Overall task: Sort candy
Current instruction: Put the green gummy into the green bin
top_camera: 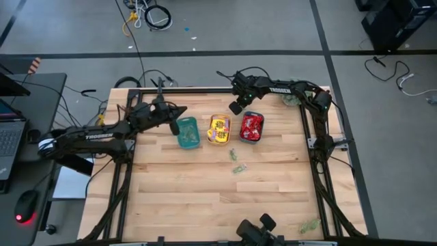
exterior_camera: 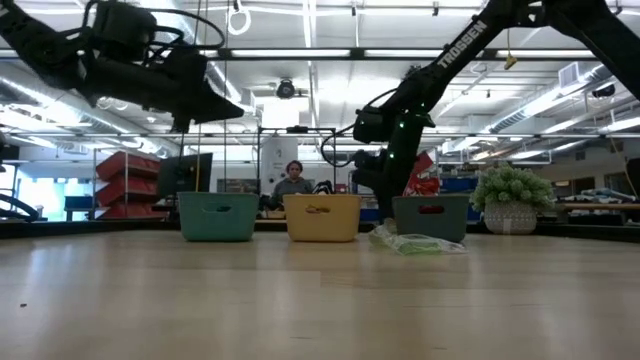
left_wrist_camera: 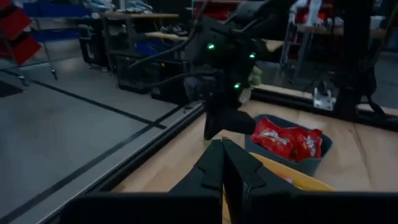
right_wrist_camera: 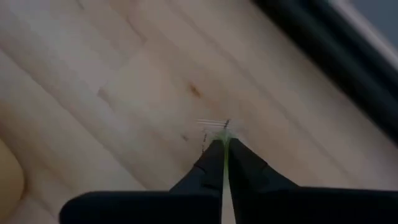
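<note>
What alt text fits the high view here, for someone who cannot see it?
Top-down view of a wooden table with three small trays in a row: teal, yellow and blue holding red candy. The shut right gripper hovers beside the blue tray, the shut left gripper by the teal one; loose green candy lies nearby.

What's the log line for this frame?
left gripper: shut, above teal tray | right gripper: shut on pale green candy | red candy: in blue tray
</note>
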